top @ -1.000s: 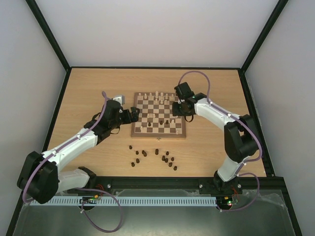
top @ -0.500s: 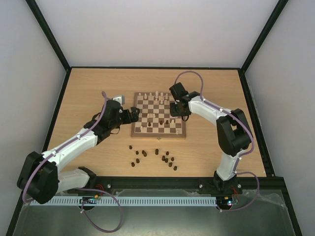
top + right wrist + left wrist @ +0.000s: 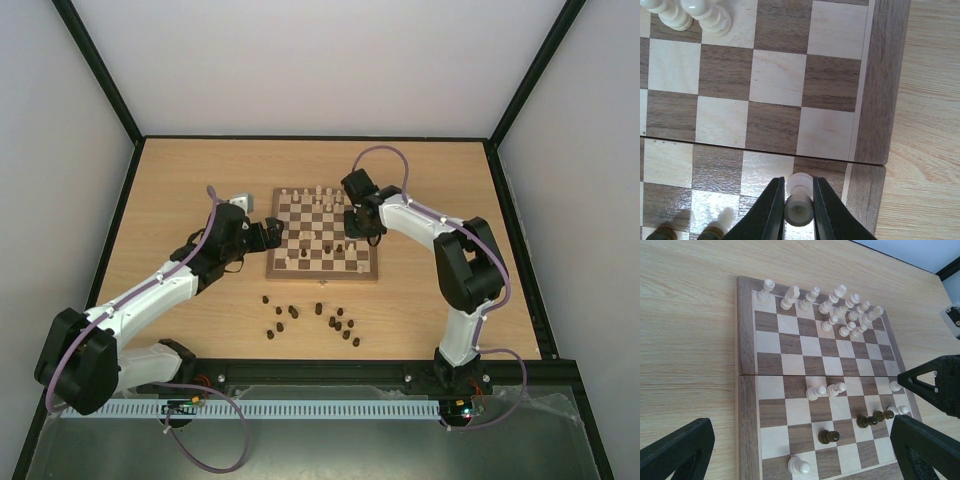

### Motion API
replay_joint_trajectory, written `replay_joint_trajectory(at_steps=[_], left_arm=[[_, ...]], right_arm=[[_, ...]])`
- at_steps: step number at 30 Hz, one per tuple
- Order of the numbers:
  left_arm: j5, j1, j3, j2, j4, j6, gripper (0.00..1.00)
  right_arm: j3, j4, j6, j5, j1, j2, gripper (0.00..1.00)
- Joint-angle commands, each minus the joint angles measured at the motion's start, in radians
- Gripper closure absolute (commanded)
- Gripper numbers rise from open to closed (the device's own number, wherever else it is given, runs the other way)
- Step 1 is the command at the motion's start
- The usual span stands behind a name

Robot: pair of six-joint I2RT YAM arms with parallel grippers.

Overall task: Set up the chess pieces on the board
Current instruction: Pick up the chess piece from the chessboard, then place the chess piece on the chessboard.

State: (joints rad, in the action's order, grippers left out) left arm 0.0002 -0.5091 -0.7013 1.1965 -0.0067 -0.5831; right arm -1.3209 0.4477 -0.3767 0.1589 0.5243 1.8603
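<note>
The checkered board (image 3: pixel 322 235) lies mid-table. Cream pieces (image 3: pixel 840 310) crowd its far rows; a few cream and dark pieces (image 3: pixel 828 436) stand on its near half. Several dark pieces (image 3: pixel 318 320) lie loose on the tabletop in front of it. My right gripper (image 3: pixel 799 205) is shut on a cream pawn (image 3: pixel 799 202) over the board's right edge; in the top view the gripper (image 3: pixel 352 222) is over the right columns. My left gripper (image 3: pixel 275 232) is open and empty at the board's left edge, its fingers (image 3: pixel 925 450) wide apart.
The pale wooden tabletop (image 3: pixel 180 190) is bounded by a black frame and grey walls. The board's wooden border (image 3: pixel 880 85) and bare tabletop lie just right of the held pawn. The arms' bases sit at the near edge.
The right arm has swung left, carrying its gripper from beside the board's right edge to over the right columns. The left arm has not moved.
</note>
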Motion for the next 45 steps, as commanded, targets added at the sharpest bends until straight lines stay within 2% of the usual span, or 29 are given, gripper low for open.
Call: replay_joint_trajectory(at_steps=[1, 7, 20, 45], left_arm=[[0.004, 0.006, -0.004, -0.015, -0.001, 0.011, 0.00], [0.008, 0.006, -0.004, -0.014, -0.001, 0.011, 0.00], [0.003, 0.006, -0.004, -0.026, -0.006, 0.013, 0.00], [0.000, 0.006, -0.006, -0.027, -0.007, 0.014, 0.01]], right_arm=[[-0.034, 0.063, 0.005, 0.036, 0.005, 0.016, 0.86], [-0.104, 0.094, 0.008, 0.079, -0.027, 0.048, 0.87], [-0.455, 0.206, 0.035, 0.090, -0.111, 0.250, 0.87], [-0.569, 0.203, 0.043, 0.050, -0.132, 0.362, 0.86]])
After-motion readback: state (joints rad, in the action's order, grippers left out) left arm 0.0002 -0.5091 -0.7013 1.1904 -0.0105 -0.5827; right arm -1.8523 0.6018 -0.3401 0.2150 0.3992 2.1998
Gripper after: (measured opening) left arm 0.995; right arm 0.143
